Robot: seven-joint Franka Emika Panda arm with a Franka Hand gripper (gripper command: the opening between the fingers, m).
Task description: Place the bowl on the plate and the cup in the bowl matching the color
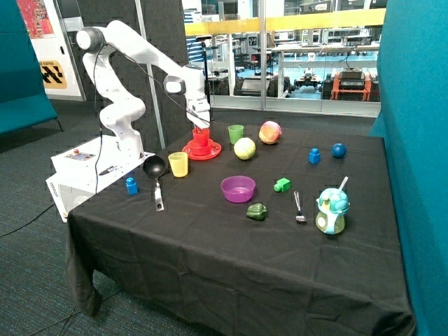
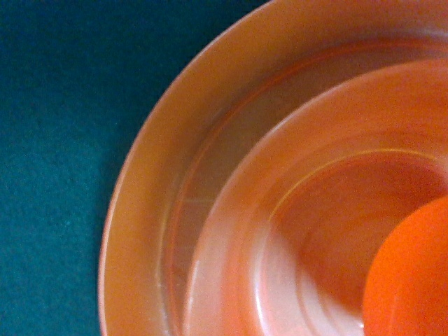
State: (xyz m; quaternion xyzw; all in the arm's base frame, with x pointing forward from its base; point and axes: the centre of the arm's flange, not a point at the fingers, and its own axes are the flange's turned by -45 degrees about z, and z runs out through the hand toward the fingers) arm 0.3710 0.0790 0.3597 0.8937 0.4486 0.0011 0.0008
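Now gripper (image 1: 201, 126) over cup (image 1: 201, 137), bowl (image 1: 201, 147), plate (image 1: 190, 152).

The pincer (image 1: 201, 127) is hiding its fingertips in the cup (image 1: 201, 136); the wrist view is cropping the plate (image 2: 140, 210) beneath it.

a white jointed arm (image 1: 133, 52) with rounded links, dark grey joint caps and a black cable alongside.

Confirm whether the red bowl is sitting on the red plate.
Yes: the red bowl rests on the red plate, with the gripper above them.
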